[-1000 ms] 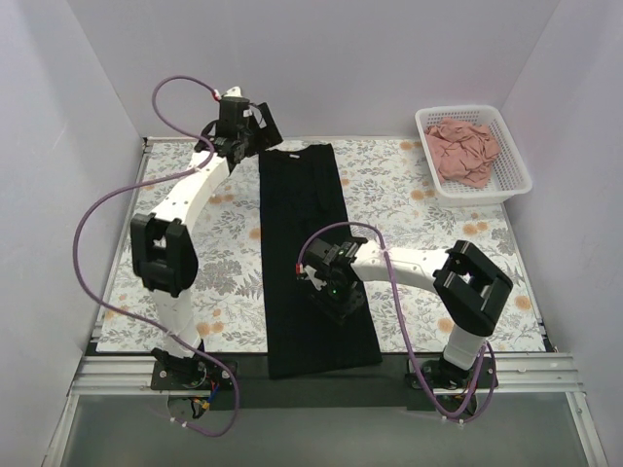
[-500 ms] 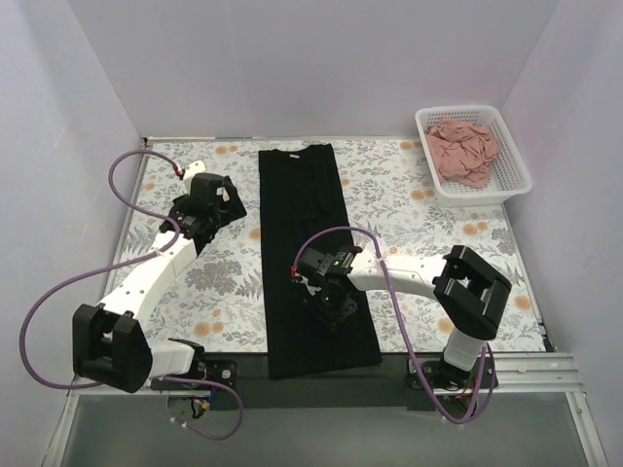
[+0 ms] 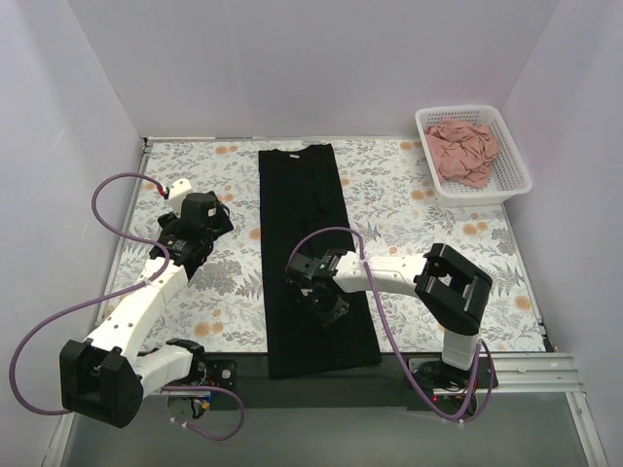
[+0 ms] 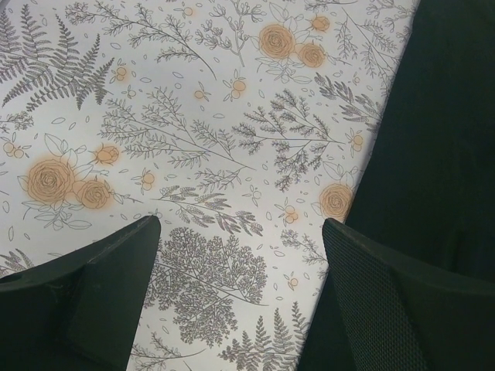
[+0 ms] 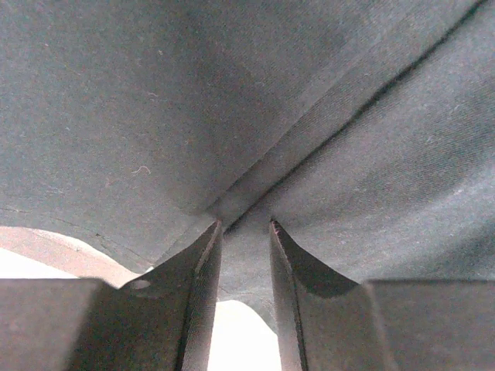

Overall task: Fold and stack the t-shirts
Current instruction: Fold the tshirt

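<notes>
1. Progress check: the black t-shirt (image 3: pixel 302 214) is part-folded. It lies as a long narrow strip down the middle of the worktop (image 3: pixel 409 224), collar end at the far side, hem end hanging just past the near edge. The sides look tucked in already, but it hasn't been folded crosswise into a compact packet.
2. The pink t-shirt (image 3: pixel 462 151) hasn't been touched as far as anyone can see. It's crumpled up, so that one needs the whole fold, and then the stacking is left too.
3. Container-wise there's only the white basket (image 3: pixel 484 195) at the far right corner, well apart from both arms. The pink shirt is the only thing in it.
4. The right claw (image 5: pixel 241 226) is down on the near half of the black strip. Its fingers stand narrowly apart with a crease of the cloth running right into the tips. Can't tell whether it's really clamped on the fabric or just pressing at it.
5. The left claw (image 4: pixel 240 232) is released, spread wide with nothing in it, hovering over bare floral worktop just beside the strip's left edge.
</notes>
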You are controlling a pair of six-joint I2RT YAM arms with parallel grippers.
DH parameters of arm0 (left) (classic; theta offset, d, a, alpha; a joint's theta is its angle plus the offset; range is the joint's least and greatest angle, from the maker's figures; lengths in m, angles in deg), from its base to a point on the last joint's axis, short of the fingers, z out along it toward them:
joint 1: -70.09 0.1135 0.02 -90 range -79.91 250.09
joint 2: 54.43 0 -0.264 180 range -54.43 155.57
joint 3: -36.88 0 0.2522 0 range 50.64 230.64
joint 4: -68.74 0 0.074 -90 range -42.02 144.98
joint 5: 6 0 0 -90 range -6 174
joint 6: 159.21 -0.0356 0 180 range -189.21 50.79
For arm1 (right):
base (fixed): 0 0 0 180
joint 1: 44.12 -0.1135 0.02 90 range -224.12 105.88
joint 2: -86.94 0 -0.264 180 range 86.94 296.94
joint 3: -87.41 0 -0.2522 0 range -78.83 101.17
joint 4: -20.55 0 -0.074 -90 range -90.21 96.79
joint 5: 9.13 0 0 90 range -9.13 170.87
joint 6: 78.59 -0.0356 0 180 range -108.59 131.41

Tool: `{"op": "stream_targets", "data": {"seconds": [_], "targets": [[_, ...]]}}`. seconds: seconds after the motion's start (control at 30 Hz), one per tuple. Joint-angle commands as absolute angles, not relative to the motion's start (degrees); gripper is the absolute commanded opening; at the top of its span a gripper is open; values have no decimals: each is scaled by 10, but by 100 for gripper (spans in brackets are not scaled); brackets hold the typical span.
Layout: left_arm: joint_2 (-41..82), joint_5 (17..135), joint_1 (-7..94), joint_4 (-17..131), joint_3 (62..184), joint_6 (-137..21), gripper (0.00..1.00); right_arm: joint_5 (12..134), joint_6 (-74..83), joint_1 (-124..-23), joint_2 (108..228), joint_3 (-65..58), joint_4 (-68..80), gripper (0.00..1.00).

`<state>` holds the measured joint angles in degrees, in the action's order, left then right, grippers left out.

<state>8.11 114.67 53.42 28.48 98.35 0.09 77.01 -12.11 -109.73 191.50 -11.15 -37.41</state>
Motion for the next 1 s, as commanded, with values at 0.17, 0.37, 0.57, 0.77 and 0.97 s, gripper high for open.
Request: {"op": "stream_targets", "data": {"seconds": [0.17, 0.37, 0.57, 0.77, 0.97], "targets": [[71, 1159, 535, 295, 979, 2, 85, 789, -135, -1104, 1925, -91, -397, 20], [72, 1156, 536, 296, 978, 1, 85, 790, -135, -1105, 1918, -90, -404, 1], [76, 1148, 535, 297, 978, 0, 85, 769, -129, -1106, 1904, -76, -416, 1], [78, 1144, 535, 298, 976, -2, 85, 750, -120, -1106, 1910, -61, -424, 1], [84, 1131, 536, 299, 977, -5, 85, 738, -116, -1106, 1914, -61, -423, 1]]}}
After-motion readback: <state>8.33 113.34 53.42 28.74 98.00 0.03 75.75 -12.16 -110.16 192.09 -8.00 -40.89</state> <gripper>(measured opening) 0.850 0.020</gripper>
